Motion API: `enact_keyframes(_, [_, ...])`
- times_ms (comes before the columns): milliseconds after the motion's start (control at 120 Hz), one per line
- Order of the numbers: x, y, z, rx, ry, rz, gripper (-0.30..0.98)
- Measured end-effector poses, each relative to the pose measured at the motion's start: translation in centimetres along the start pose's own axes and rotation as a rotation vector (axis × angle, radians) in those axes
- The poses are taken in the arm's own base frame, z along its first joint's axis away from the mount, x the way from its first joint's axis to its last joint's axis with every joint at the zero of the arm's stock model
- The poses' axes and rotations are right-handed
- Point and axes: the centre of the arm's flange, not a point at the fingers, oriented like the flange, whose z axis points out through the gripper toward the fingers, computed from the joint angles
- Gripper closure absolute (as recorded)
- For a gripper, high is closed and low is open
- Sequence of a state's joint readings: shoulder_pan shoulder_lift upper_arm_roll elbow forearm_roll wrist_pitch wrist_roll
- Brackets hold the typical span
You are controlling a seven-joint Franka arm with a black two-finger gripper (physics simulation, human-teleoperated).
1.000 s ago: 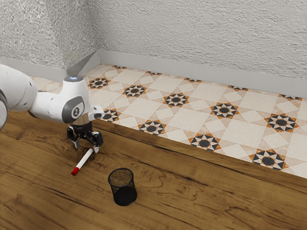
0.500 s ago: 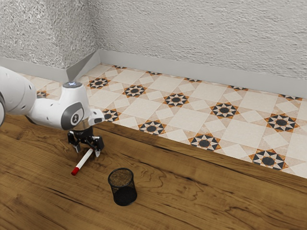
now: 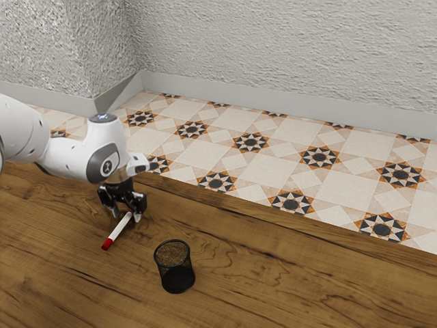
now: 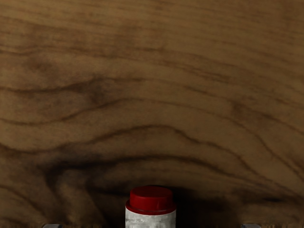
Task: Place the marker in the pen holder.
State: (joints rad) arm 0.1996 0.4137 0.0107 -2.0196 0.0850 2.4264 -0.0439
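My gripper (image 3: 127, 218) is low over the wooden table in the exterior view, its fingers apart on either side of the upper end of the marker (image 3: 119, 229). This white marker lies on the table, its red cap toward the front. In the wrist view, one red end of the marker (image 4: 151, 202) and some white barrel show between the fingertips of the open gripper (image 4: 151, 225), with a gap on each side. The black mesh pen holder (image 3: 175, 268) stands upright, apart from the marker, toward the exterior view's right.
The wooden table (image 3: 287, 273) extends past the pen holder toward the exterior view's right. Behind its far edge lie patterned floor tiles (image 3: 266, 160) and a rough pale wall (image 3: 273, 48).
My hand has come down a little since the earliest frame, and the fingers look slightly closer together than half a second ago. Marker and pen holder have stayed put.
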Motion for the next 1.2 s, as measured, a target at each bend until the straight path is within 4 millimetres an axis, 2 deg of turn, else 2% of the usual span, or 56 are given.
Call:
enact_keyframes(600, [-0.99, -0.05, -0.32, 0.000, -0.009, -0.020, 0.51])
enact_keyframes(1200, [-0.93, -0.15, 0.14, 0.003, -0.009, -0.031, 0.63])
